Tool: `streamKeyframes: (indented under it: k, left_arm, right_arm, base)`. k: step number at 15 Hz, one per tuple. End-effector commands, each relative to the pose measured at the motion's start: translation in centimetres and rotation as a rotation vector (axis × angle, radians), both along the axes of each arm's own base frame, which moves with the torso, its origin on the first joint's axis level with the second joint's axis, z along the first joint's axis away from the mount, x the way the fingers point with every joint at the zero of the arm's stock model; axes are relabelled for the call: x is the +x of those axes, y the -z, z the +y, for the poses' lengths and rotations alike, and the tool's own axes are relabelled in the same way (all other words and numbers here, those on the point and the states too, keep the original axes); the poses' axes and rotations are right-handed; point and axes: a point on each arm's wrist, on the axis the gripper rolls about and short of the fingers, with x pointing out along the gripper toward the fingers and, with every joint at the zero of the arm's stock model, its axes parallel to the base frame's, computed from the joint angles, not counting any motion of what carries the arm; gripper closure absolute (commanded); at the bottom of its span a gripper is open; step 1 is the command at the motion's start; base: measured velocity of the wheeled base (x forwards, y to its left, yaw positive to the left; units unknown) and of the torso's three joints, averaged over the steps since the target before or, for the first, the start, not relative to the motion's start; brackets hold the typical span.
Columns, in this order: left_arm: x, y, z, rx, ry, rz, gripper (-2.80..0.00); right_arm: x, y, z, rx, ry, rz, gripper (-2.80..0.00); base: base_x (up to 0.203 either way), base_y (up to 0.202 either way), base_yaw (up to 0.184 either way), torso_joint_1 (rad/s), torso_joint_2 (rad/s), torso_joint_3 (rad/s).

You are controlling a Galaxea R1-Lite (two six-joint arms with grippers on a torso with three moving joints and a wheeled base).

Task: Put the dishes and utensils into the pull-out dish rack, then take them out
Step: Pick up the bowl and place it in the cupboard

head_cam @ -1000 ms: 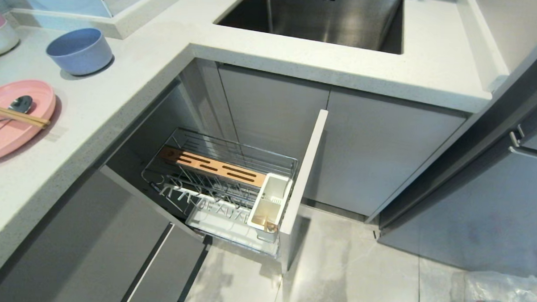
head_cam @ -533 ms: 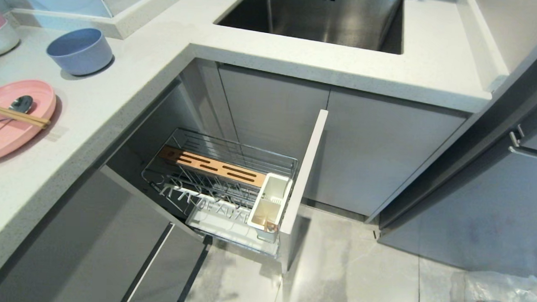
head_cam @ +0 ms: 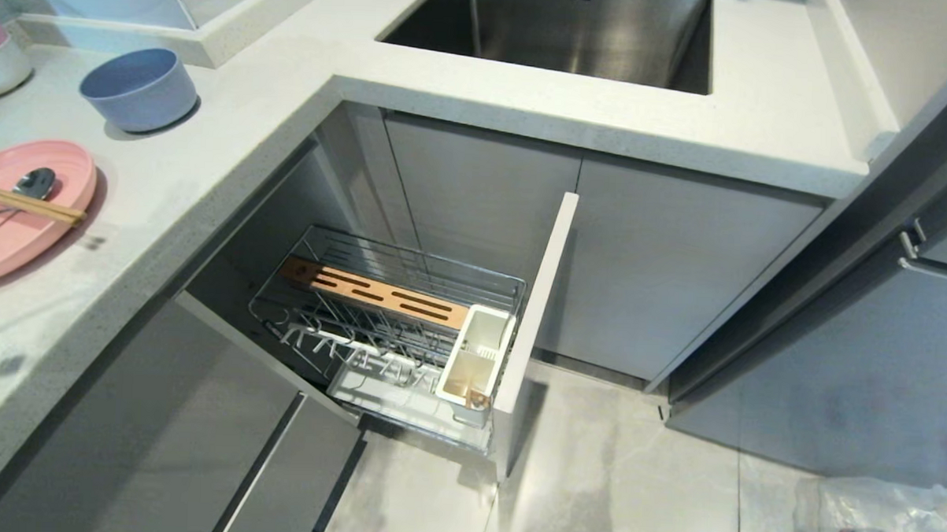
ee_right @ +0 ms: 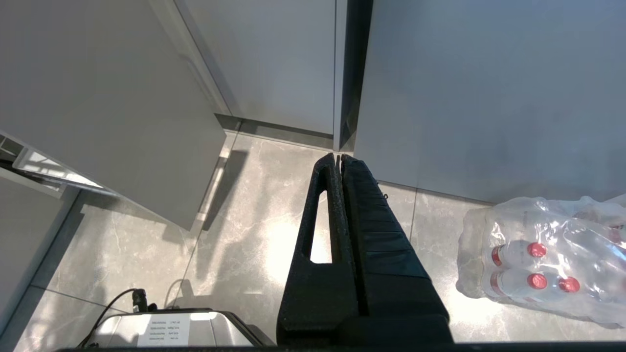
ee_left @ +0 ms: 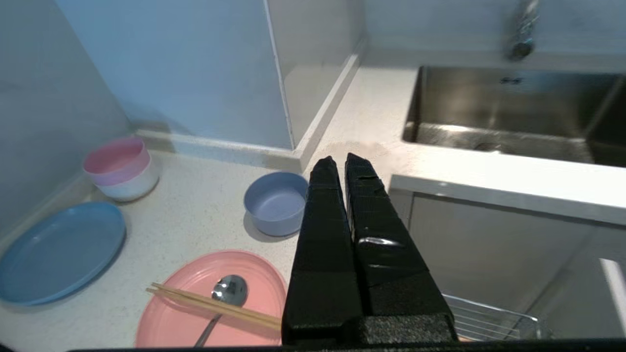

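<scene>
1. The head view looks steeply down from above the counter corner onto the pulled-out dish rack (head_cam: 392, 334), with the sink (head_cam: 576, 29) beyond it.
2. The left wrist view sits above the rack, facing the counter, sharing the pink plate (ee_left: 205, 298), blue bowl (ee_left: 275, 203) and sink.
3. The right wrist view hangs low beside the rack, facing the floor (ee_right: 234, 244); it shares the pack of bottles (ee_right: 543, 259).

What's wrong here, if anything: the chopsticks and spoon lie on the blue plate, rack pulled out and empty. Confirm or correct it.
One thing is wrong. The chopsticks and spoon lie on the pink plate, not the blue plate, which is bare; the left wrist view shows it. The rack is indeed pulled out and empty.
</scene>
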Motion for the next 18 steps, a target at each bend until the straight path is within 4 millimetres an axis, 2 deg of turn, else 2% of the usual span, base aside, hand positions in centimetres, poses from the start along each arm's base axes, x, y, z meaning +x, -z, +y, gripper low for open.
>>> streamKeyframes:
  k: [1, 4, 6, 10, 15, 18]
  left_arm:
    - [7.3, -0.2, 0.5, -0.017, -0.029, 0.128, 0.00]
    - [14.2, -1.1, 1.8, -0.092, -0.079, 0.180, 0.00]
    - [17.4, -1.7, 2.7, -0.137, -0.106, 0.196, 0.00]
    - [23.1, 0.7, 4.1, -0.230, -0.183, 0.309, 0.00]
    - [26.0, 2.0, 4.2, -0.286, -0.166, 0.360, 0.00]
    - [26.5, 2.5, 4.3, -0.288, -0.168, 0.394, 0.00]
  right_arm:
    - [0.0, 0.0, 0.0, 0.001, 0.000, 0.001, 0.00]
    - [0.0, 0.0, 0.0, 0.001, 0.000, 0.001, 0.00]
    - [0.0, 0.0, 0.0, 0.001, 0.000, 0.001, 0.00]
    - [0.0, 0.0, 0.0, 0.001, 0.000, 0.001, 0.00]
    - [0.0, 0.0, 0.0, 0.001, 0.000, 0.001, 0.00]
    - [0.0, 0.0, 0.0, 0.001, 0.000, 0.001, 0.00]
  base:
    - [0.000, 0.000, 0.000, 0.000, 0.00, 0.000]
    - [0.000, 0.000, 0.000, 0.000, 0.00, 0.000]
    - [0.000, 0.000, 0.000, 0.000, 0.00, 0.000]
    - [0.000, 0.000, 0.000, 0.000, 0.00, 0.000]
    - [0.000, 0.000, 0.000, 0.000, 0.00, 0.000]
    - [0.000, 0.000, 0.000, 0.000, 0.00, 0.000]
